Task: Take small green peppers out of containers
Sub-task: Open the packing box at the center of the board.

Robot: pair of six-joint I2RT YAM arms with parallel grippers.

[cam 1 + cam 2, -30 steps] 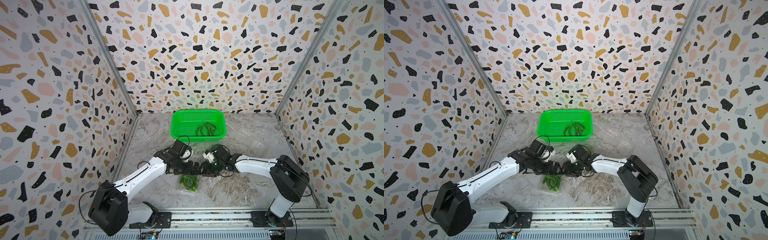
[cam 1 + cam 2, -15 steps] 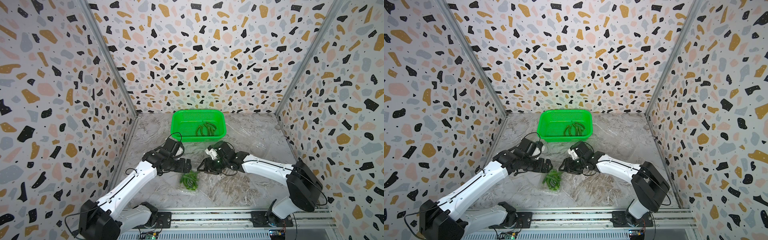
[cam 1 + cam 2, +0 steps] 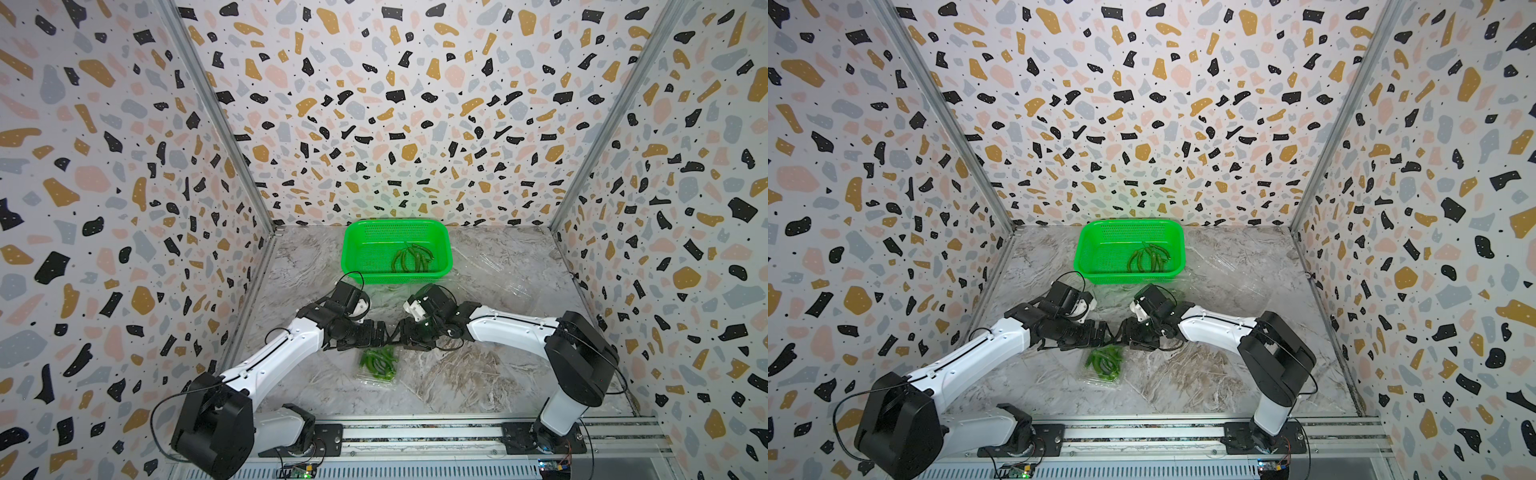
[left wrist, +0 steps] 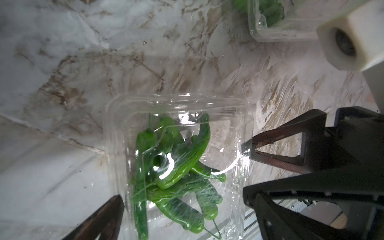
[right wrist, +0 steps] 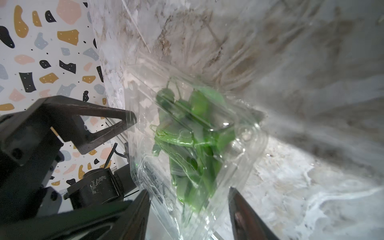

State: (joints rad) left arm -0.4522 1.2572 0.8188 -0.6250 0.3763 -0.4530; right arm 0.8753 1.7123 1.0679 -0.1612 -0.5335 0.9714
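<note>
Left gripper [image 4: 182, 194] in, jaws spread wide astride the container [image 4: 226, 133] | right gripper [image 5: 188, 191] at its end, jaws part-spread (grip? cannot tell) | small green peppers [image 4: 176, 166] heaped inside, container down on the surface [image 4: 83, 62]

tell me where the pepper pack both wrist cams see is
In both top views the clear pack lies front centre on the table, just nearer the rail than the left gripper and right gripper; the green basket sits behind them.
</note>
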